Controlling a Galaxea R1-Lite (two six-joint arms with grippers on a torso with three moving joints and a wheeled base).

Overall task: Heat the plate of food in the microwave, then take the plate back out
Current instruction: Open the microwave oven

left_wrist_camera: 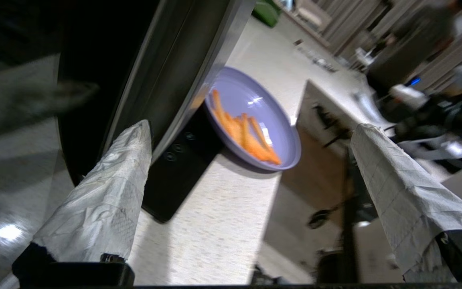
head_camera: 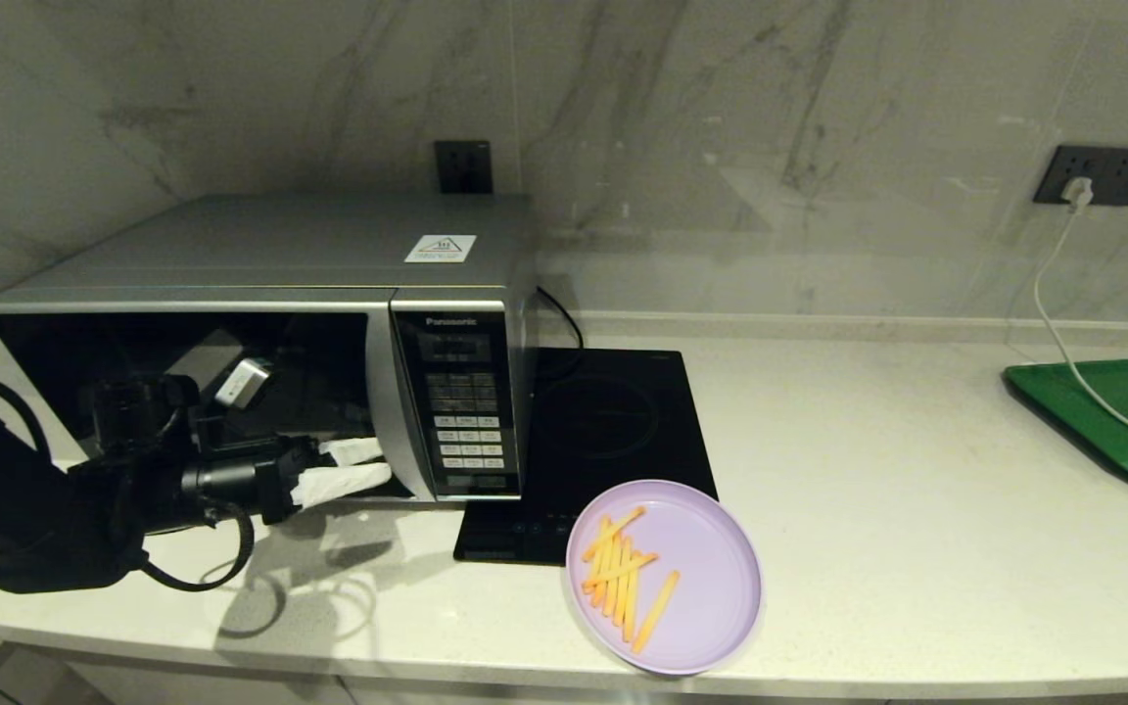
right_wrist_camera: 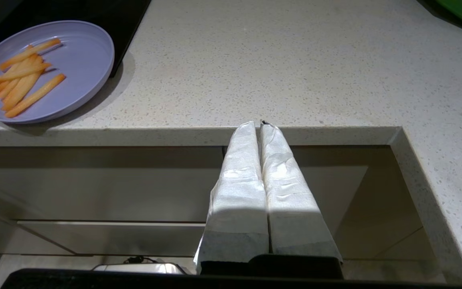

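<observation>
Left gripper (head_camera: 358, 465) (fingers spread wide, holding nothing) sits at the microwave (head_camera: 270, 323) door's lower edge, left of the plate of food (head_camera: 664, 576).

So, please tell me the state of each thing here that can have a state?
microwave: door shut
plate: on the counter with fries on it, partly over the hob edge
left tool: open, empty, in front of the microwave door
right tool: shut, empty, below the counter edge
wall plug: plugged in
</observation>
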